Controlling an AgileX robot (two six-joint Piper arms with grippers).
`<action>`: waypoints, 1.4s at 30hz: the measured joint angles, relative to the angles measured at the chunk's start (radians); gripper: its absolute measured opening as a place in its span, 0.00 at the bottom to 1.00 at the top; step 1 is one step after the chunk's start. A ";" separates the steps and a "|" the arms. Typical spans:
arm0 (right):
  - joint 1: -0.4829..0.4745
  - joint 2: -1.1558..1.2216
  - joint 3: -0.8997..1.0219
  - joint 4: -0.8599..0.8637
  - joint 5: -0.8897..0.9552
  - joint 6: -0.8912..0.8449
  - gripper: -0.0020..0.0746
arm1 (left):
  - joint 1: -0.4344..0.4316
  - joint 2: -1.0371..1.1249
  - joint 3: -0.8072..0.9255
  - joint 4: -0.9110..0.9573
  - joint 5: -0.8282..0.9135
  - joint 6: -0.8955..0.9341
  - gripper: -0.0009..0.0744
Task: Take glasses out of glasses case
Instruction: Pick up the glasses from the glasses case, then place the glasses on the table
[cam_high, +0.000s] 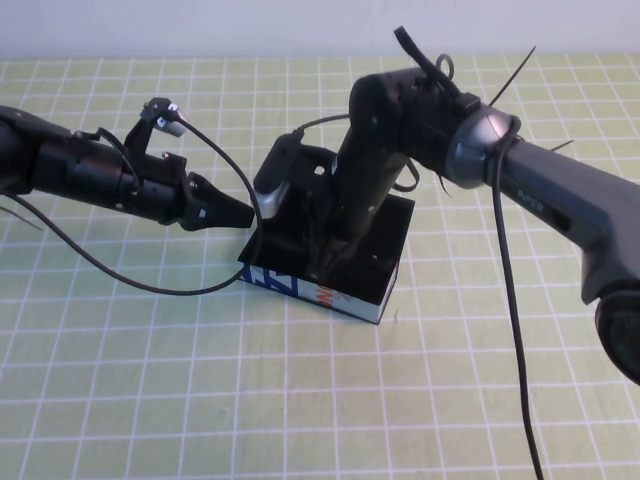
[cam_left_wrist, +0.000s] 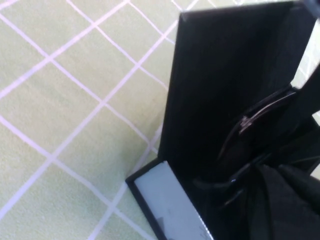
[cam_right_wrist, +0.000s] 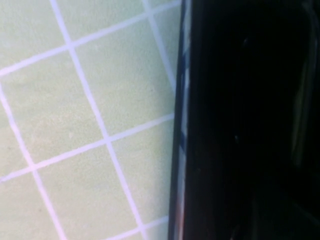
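Observation:
The glasses case (cam_high: 312, 291) stands at the table's middle, black, open, with its white-blue lettered front towards me. My right gripper (cam_high: 330, 262) reaches down into the case from above. The black glasses (cam_left_wrist: 248, 121) lie inside against a black panel of the case (cam_left_wrist: 220, 65); the right arm hides them in the high view. My left gripper (cam_high: 238, 213) hovers just left of the case, fingers together in a point, holding nothing. In the right wrist view the case's dark inside (cam_right_wrist: 240, 120) and its pale edge show beside the cloth.
The table is covered by a green cloth with a white grid (cam_high: 150, 380). A black cable (cam_high: 170, 290) loops from the left arm down onto the cloth. Another cable (cam_high: 515, 330) hangs from the right arm.

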 joint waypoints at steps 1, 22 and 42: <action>0.000 0.000 -0.021 -0.005 0.020 0.013 0.10 | 0.000 -0.002 0.000 -0.003 0.000 0.000 0.01; -0.017 -0.361 0.064 -0.139 0.124 0.446 0.10 | 0.000 -0.244 0.000 0.023 0.008 -0.064 0.01; -0.233 -0.609 0.924 0.049 -0.328 0.773 0.10 | 0.000 -0.281 0.000 0.030 0.014 -0.101 0.01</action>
